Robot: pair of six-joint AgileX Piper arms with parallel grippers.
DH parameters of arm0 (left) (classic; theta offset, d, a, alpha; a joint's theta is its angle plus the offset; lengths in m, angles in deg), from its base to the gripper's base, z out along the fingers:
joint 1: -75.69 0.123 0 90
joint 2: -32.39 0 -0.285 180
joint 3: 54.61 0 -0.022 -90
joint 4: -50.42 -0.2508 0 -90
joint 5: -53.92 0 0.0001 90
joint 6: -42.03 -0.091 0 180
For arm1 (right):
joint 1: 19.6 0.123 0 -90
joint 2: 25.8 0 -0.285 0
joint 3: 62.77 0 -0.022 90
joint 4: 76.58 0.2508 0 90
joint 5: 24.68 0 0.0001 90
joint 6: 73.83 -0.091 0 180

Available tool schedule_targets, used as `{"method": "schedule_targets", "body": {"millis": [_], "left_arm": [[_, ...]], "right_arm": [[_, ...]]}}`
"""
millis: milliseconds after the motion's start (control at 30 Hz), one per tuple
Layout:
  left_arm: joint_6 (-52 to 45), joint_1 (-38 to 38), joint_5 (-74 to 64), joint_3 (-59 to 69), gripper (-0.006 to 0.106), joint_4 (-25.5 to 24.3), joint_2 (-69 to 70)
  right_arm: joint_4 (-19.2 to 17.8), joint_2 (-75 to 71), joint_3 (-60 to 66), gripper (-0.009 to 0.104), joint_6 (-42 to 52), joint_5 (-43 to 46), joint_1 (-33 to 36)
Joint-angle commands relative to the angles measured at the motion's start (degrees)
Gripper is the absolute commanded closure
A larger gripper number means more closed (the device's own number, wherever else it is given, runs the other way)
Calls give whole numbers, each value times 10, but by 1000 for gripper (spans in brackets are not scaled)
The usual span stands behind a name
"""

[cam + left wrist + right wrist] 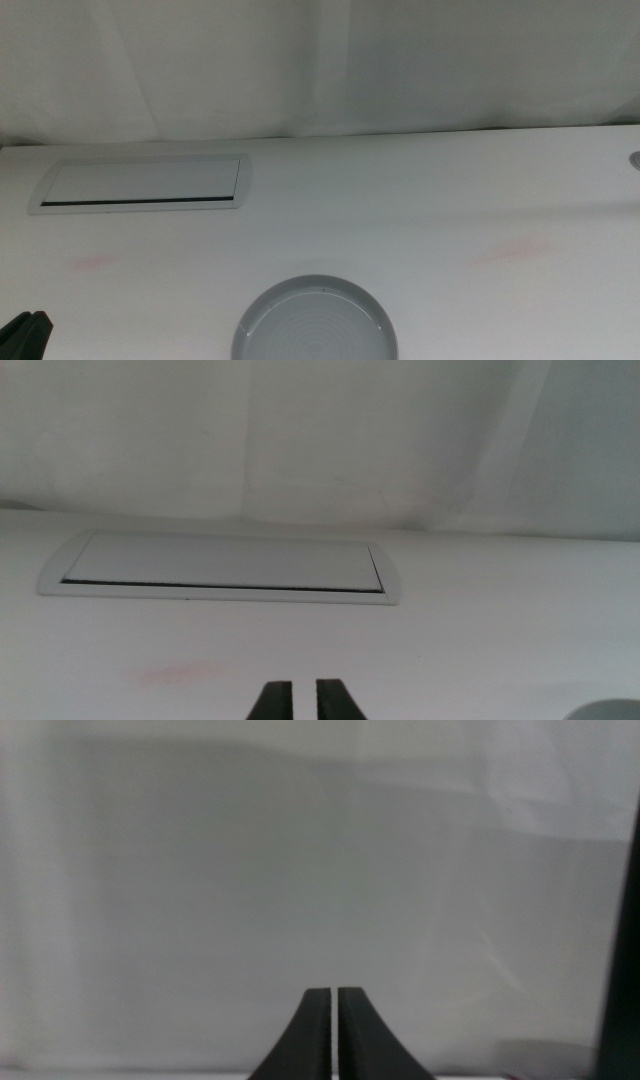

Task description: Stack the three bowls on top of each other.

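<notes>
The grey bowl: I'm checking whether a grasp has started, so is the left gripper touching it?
Apart. In the middle view the left gripper sits at the bottom-left corner, with bare table between it and the grey bowl.

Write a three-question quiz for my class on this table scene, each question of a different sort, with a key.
1. True or false: all three bowls show in the middle view.
2. Multiple choice: the white panel with the dark slot lies (A) at the table's far left, (B) under the grey bowl, (C) at the far right.
3. Short answer: is the right gripper holding anything?

Key
1. False; only the grey bowl with concentric rings shows, at the bottom edge.
2. A.
3. No; its jaws are closed on nothing. The left gripper, slightly parted, waits at the bottom left.
</notes>
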Motion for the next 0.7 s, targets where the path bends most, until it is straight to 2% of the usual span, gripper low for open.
{"method": "schedule_targets", "body": {"millis": [0, 233, 300, 433, 667], "left_arm": [[-1, 1, 1, 21, 91, 2, 1], [-4, 1, 1, 21, 91, 2, 1], [-4, 1, 1, 21, 91, 2, 1], [-4, 1, 1, 21, 91, 2, 1], [-4, 1, 1, 21, 91, 2, 1]], "right_arm": [[27, -44, 40, 97, -3, 17, 16], [18, -54, 185, 97, -3, 50, 28], [18, -47, 225, 97, 1, 88, 29], [18, -33, 308, 97, 0, 237, 40], [-13, -33, 315, 97, 67, 257, 79]]}}
